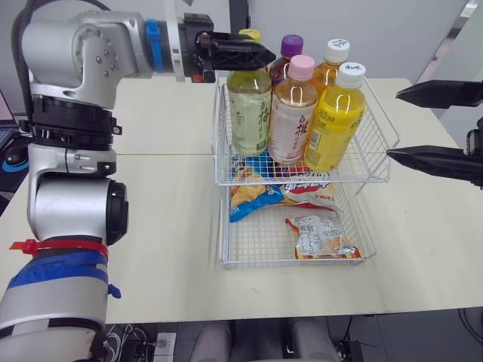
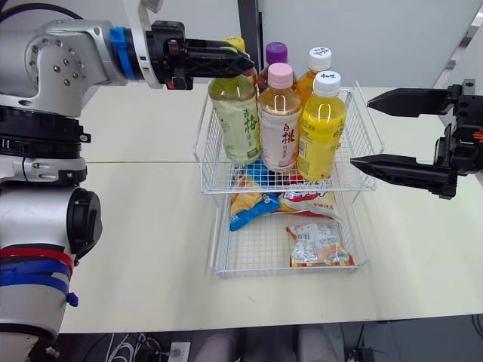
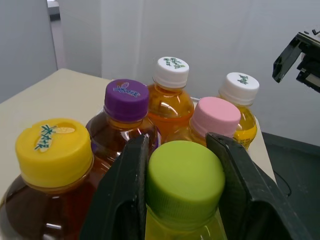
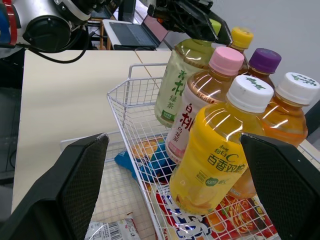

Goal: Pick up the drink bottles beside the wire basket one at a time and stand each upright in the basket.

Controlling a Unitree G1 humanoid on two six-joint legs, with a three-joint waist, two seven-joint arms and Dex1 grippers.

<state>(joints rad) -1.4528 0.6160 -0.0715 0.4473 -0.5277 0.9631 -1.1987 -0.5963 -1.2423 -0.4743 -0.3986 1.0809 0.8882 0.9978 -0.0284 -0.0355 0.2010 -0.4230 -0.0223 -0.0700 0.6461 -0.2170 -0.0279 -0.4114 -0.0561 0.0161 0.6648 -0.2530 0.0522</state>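
A two-tier wire basket [image 1: 377, 170] stands on the cream table. Its upper tier holds several upright drink bottles. The green tea bottle [image 1: 249, 109] stands at the tier's left front, and my left gripper [image 1: 260, 54] is opening around its green cap [image 3: 184, 175]. Whether its base rests on the wire I cannot tell. Beside it are a pink-capped bottle [image 1: 293, 113] and a yellow white-capped bottle [image 1: 334, 121]. Behind stand yellow-capped [image 3: 54, 152], purple-capped [image 1: 290, 47] and orange white-capped [image 1: 336, 54] bottles. My right gripper [image 2: 361, 131] hangs open just right of the basket, holding nothing.
Snack packets [image 1: 321, 235] and a blue chip bag [image 1: 253, 197] lie in the basket's lower tier. The table [image 1: 162, 226] spreads bare to the left and right of the basket. A laptop [image 4: 131, 32] sits on a far desk.
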